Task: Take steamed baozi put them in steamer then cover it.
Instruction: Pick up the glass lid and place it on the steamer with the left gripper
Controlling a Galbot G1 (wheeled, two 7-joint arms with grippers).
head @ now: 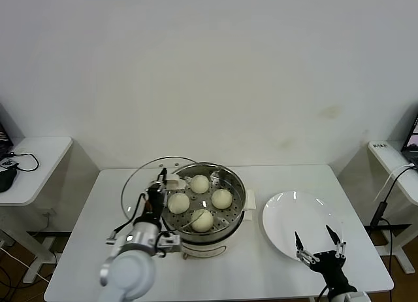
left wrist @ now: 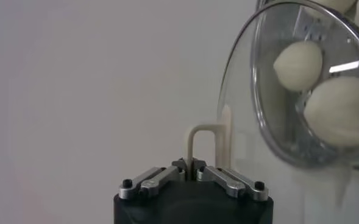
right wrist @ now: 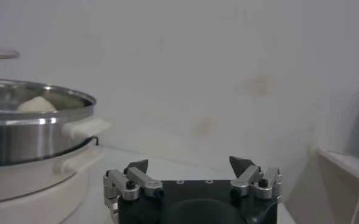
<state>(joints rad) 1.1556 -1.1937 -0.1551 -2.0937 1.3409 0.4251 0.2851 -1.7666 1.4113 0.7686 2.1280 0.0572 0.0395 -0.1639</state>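
cover [left wrist: 270, 85] cut off by frame edge, steamer [right wrist: 27, 128] base partly cropped

I'm looking into what reads as a lab or test room, not a home kitchen. The white table [head: 215, 263] stands alone against a bare, slightly stained white wall [head: 209, 67], with no cupboards or sink around it. Beyond its left edge sits a side desk [head: 32, 165] with a loose black cable [head: 19, 159]; beyond its right edge another desk [head: 398, 165] carries a trailing lead. The electric steamer [head: 208, 204] and white plate [head: 300, 225] look like staged props.
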